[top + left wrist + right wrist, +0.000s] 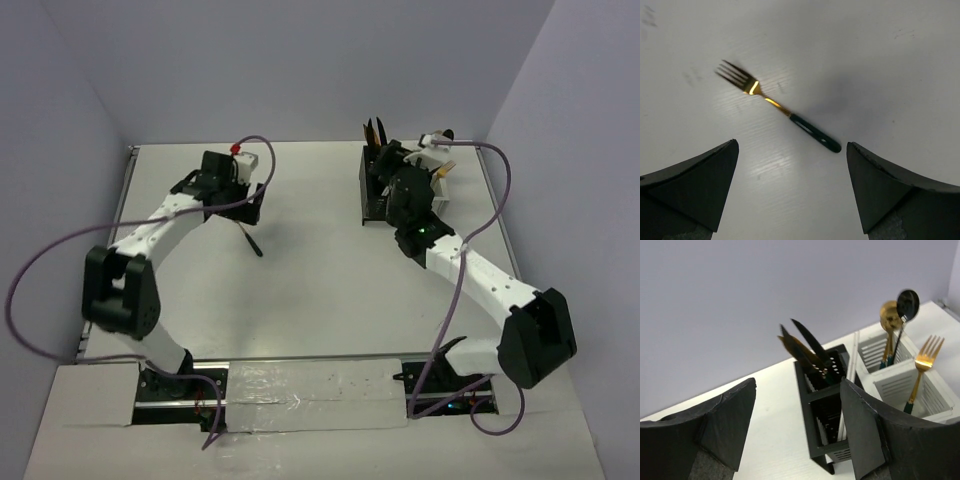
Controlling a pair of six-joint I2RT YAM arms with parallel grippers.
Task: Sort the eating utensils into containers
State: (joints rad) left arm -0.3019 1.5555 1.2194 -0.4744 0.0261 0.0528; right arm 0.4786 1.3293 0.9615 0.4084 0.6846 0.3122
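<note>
A gold fork with a dark handle [782, 110] lies flat on the white table [880, 50]; from the top view the same fork [251, 239] sits just in front of my left gripper [245, 205]. That left gripper [791, 144] hangs open above the handle end, touching nothing. My right gripper [799, 382] is open over the black container [805, 385], which holds dark and gold knives [805, 347] and a white stick [847, 385] beside the right finger [865, 430]. The joined white container [895, 385] holds spoons [890, 315] and a gold fork [922, 365].
The two containers [368, 195] stand at the back right of the table, under the right arm. Grey walls close in the back and both sides. Purple cables [40, 270] loop off each arm. A raised white strip [300, 385] runs along the near edge.
</note>
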